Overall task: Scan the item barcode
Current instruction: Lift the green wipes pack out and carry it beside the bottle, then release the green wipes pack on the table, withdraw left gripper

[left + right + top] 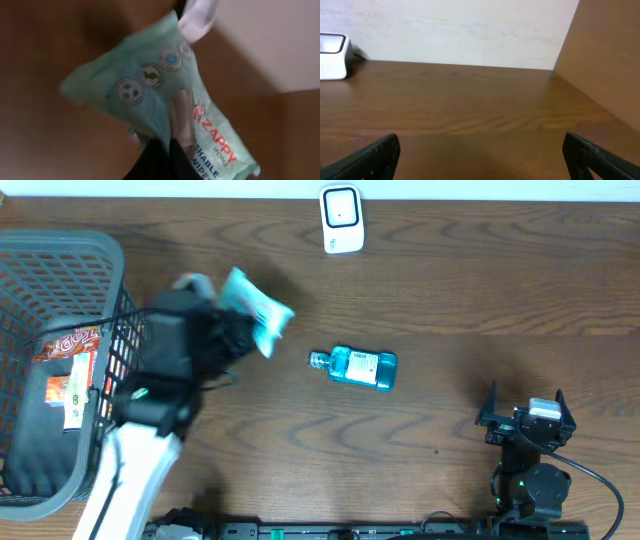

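left gripper (178,127) clamped on wipes pack (150,85) | pack juts beyond it, probably lifted | right gripper (481,156) apart

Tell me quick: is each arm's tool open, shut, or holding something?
Left tool: shut on the wipes pack.
Right tool: open, holding nothing.

Right gripper (487,159): jaws spread wide, nothing between them. Only the two dark fingers (375,157) show, one in each bottom corner. Between and beyond them runs bare brown wood-grain table (470,110), up to a white wall (460,30). White scanner (331,56) stands at the far left edge on the table against the wall, cut off by the frame (top face looks pale with a dark outline). On the right, a plain brown panel (610,60) rises at a slant.
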Controlling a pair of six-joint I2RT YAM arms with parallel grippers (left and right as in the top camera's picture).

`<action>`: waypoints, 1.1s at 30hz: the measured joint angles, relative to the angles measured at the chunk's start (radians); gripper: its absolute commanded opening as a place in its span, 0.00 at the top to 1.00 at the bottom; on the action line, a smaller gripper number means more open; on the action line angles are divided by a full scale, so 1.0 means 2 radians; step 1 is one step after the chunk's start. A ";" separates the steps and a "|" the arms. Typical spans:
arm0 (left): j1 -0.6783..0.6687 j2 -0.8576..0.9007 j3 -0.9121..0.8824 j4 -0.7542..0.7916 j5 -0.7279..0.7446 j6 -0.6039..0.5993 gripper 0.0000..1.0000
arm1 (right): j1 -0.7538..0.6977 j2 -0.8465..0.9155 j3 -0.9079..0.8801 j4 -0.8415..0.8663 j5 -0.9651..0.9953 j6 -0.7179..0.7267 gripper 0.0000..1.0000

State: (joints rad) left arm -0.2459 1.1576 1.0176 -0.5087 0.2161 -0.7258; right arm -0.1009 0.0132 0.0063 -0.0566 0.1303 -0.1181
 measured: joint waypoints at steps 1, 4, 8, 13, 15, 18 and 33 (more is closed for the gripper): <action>-0.016 0.018 0.000 -0.005 -0.017 -0.003 0.93 | 0.000 0.000 0.000 0.000 0.000 0.000 0.01; -0.046 0.074 0.000 -0.010 -0.054 -0.017 0.93 | 0.000 0.000 0.000 0.000 0.000 0.000 0.01; -0.063 0.134 0.000 -0.009 -0.078 -0.034 0.93 | 0.000 0.000 0.000 0.000 0.000 0.000 0.01; -0.072 0.209 0.000 -0.005 -0.089 -0.044 0.93 | 0.000 0.000 0.000 0.000 0.000 0.000 0.01; -0.074 0.234 0.000 -0.005 -0.090 -0.045 0.93 | 0.000 0.000 0.000 0.000 0.000 0.000 0.01; -0.076 0.252 0.000 -0.005 -0.091 -0.045 0.92 | 0.000 0.000 0.000 0.000 0.000 0.000 0.01; -0.029 0.096 0.161 -0.085 -0.136 0.110 0.02 | 0.000 0.000 0.000 0.000 0.000 0.000 0.01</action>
State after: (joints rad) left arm -0.3035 1.3487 1.3396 -0.6792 -0.0551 -0.5064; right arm -0.1009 0.0128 0.0063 -0.0566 0.1307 -0.1181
